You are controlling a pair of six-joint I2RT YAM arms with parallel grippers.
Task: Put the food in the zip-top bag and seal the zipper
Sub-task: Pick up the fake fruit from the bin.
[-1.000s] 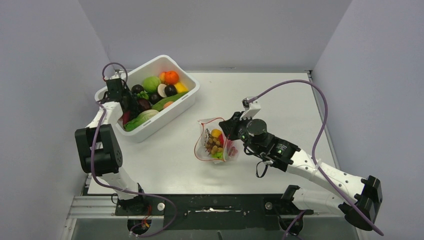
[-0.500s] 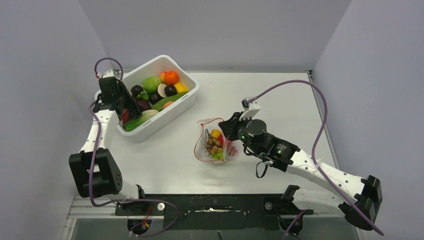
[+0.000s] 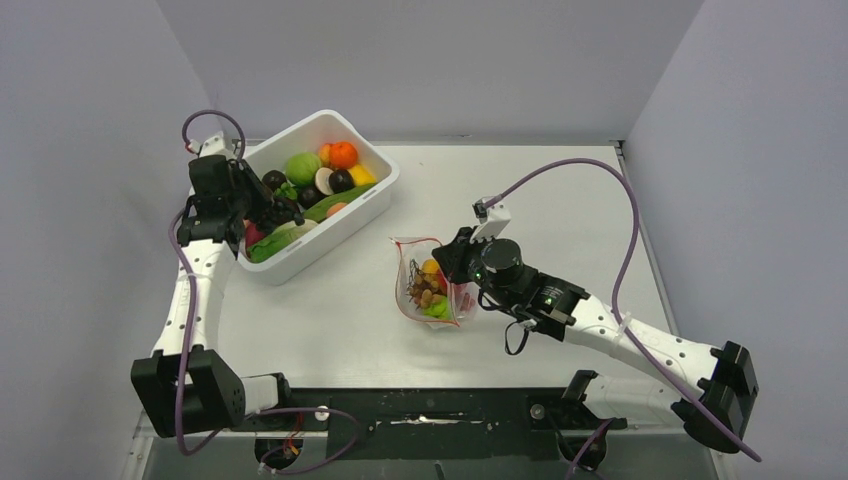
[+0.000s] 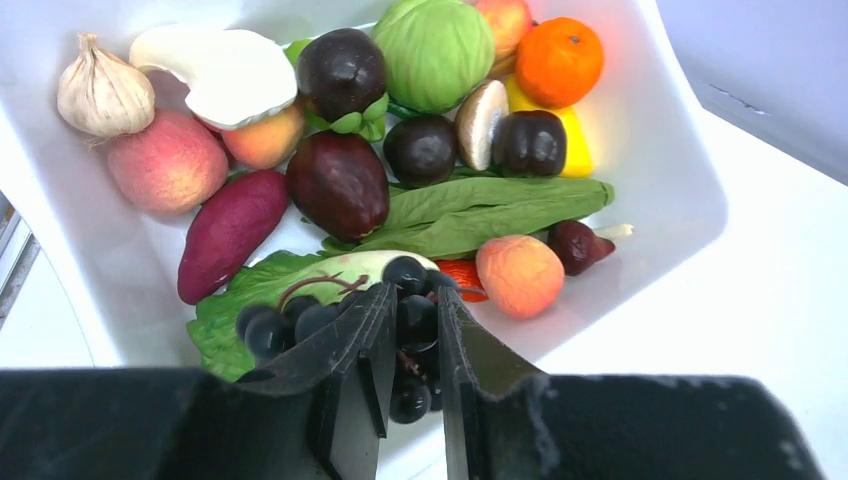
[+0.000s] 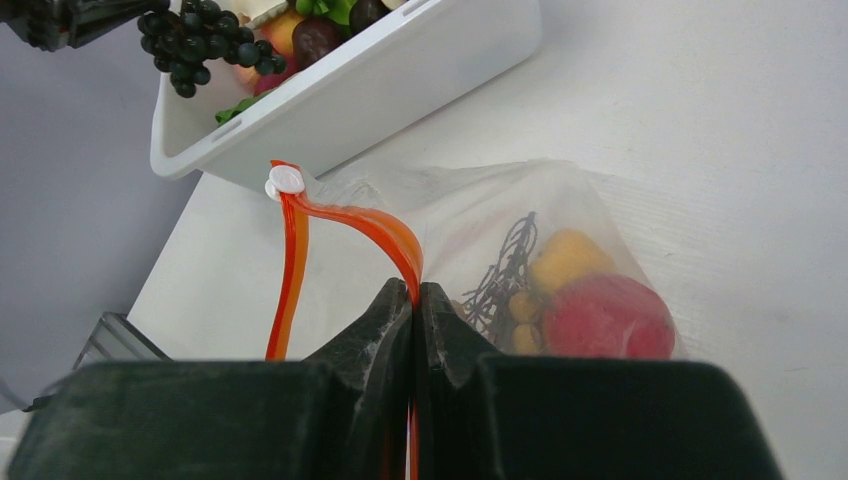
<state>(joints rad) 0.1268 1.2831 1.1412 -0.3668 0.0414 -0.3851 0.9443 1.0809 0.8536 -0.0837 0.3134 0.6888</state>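
Part of zipper point(image 5: 352, 220) behind end effector point(image 5: 413, 291)

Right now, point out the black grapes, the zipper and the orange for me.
black grapes point(image 5: 205, 40): right wrist view, middle of the bunch.
zipper point(image 5: 360, 222): right wrist view, curved stretch of the red-orange strip.
orange point(image 4: 559, 62): left wrist view, centre of its peel.

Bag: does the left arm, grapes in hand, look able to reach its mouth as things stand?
Probably yes. The right hand pinches one lip of the zipper, so the bag gapes toward the bin, and nothing stands between it and the grapes in the left hand.
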